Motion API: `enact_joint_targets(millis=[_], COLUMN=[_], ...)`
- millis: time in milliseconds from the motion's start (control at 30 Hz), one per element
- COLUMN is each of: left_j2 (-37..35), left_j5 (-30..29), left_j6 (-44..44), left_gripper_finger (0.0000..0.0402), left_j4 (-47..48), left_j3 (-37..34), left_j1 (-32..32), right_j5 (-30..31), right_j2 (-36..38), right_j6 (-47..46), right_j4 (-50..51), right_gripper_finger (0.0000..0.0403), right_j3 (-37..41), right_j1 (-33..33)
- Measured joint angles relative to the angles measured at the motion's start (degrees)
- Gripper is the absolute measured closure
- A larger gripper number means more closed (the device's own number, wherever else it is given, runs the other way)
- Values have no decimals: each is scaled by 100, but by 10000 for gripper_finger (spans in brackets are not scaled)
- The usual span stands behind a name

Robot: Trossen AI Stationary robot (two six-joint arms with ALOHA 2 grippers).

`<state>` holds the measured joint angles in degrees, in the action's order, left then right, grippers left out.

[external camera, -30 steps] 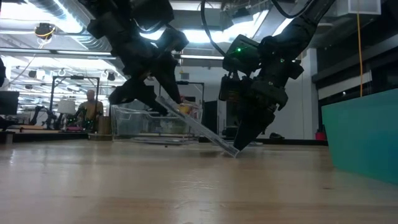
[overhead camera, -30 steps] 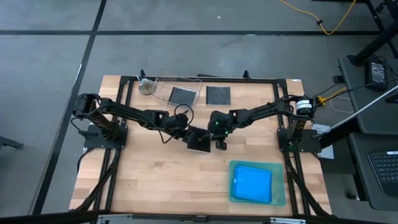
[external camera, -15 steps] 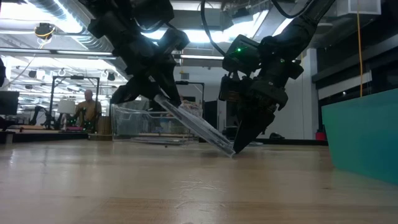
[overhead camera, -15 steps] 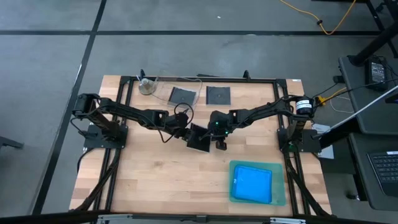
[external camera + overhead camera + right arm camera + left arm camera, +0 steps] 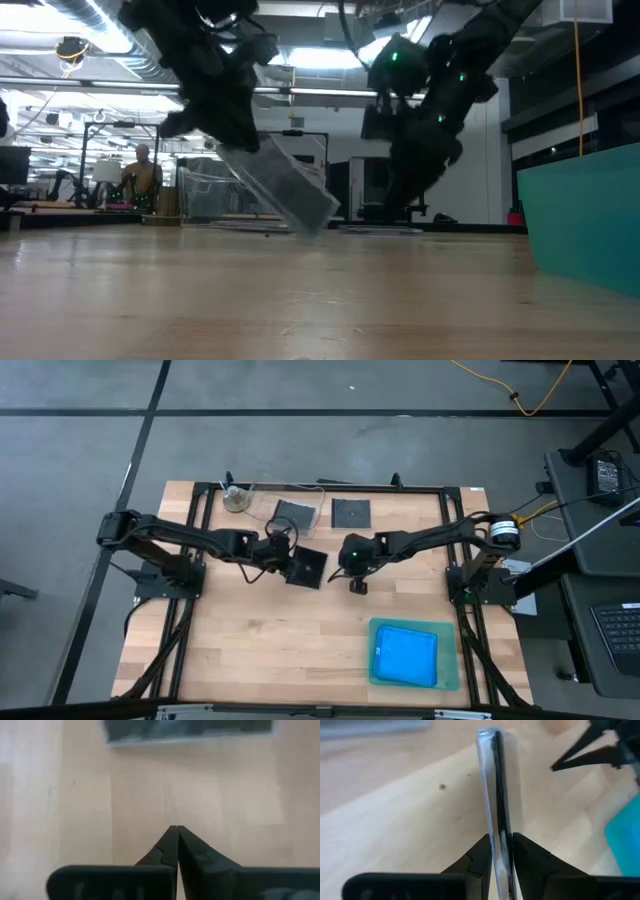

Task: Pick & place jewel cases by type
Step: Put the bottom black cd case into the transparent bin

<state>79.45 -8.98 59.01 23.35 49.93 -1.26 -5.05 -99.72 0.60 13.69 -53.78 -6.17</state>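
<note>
High view: at frame centre, the left gripper (image 5: 291,565) pinches a dark jewel case (image 5: 307,567); the right gripper (image 5: 355,582) sits just right, pressed together.

Low view: the case (image 5: 280,183) hangs tilted above the table (image 5: 300,290).

Left wrist view: fingers (image 5: 481,856) clamp its edge.

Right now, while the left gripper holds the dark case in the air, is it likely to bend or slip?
The dark case looks stiff: it stays flat though tilted. The left gripper pinches only one thin edge, so the smooth plastic may swing or slip.
</note>
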Motion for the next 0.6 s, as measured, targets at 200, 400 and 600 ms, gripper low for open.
enact_joint_targets(millis=[200, 400, 600], left_j2=[-546, -879, -926], left_j5=[-524, -703, -627], left_j6=[-357, -628, -633], left_gripper_finger=[337, 353, 397], left_j4=[159, 145, 253], left_j3=[0, -7, -7], left_j1=[2, 2, 2], right_j5=[196, 427, 548], right_j2=[594, 1148, 1418], right_j6=[-31, -39, -50], right_j4=[77, 129, 151], right_gripper_finger=[395, 395, 395], right_j3=[-13, -13, -13], right_j1=[-43, -44, -44])
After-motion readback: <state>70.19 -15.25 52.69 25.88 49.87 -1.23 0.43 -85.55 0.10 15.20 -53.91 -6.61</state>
